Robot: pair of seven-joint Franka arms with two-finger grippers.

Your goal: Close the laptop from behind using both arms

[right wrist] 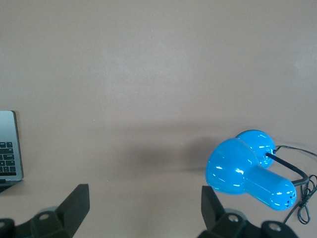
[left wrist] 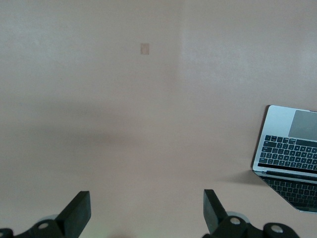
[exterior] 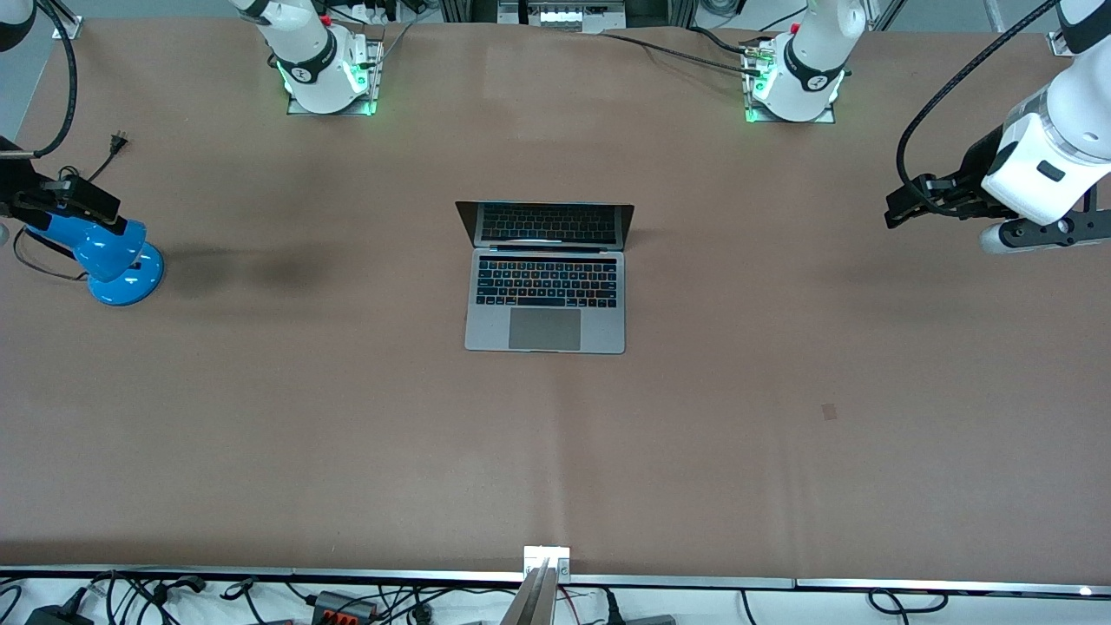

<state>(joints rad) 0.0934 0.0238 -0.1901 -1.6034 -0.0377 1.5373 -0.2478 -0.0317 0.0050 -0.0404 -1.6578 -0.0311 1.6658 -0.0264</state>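
Observation:
The silver-grey laptop stands open in the middle of the table, its keyboard and trackpad toward the front camera and its dark screen upright toward the robots' bases. It shows at the edge of the left wrist view and of the right wrist view. My left gripper is open and empty, up over the table at the left arm's end, well apart from the laptop; it also shows in its wrist view. My right gripper is open and empty over the right arm's end; it also shows in its wrist view.
A blue desk lamp with a black cord stands at the right arm's end, just under the right gripper; it also shows in the right wrist view. A small dark patch marks the brown table top.

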